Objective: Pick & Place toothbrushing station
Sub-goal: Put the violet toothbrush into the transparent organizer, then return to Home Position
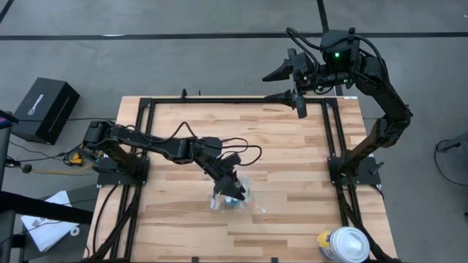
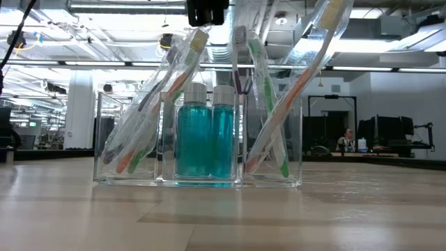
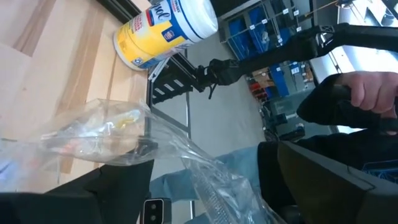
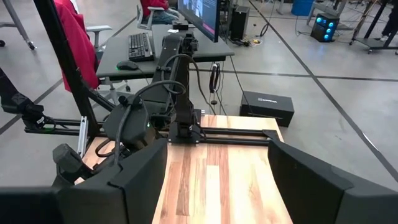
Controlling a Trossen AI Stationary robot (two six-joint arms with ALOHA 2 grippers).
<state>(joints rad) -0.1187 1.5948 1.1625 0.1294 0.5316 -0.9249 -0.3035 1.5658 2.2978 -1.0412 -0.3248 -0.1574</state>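
Wood-plank table [image 1: 292, 183]; clear holder [image 2: 198, 139] upright mid-table; workshop bkgd.

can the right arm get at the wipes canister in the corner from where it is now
Probably yes. The right claw hangs open over the table's far edge, the canister stands alone at the near right corner, and nothing lies between them.

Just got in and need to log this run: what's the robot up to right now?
The left gripper hangs over the clear holder in the middle of the wooden table, fingers open, holding nothing. The holder stands upright with wrapped toothbrushes leaning in its outer compartments and two teal bottles in the middle one. The right gripper waits open above the table's far edge. A yellow wipes canister stands at the near right corner.
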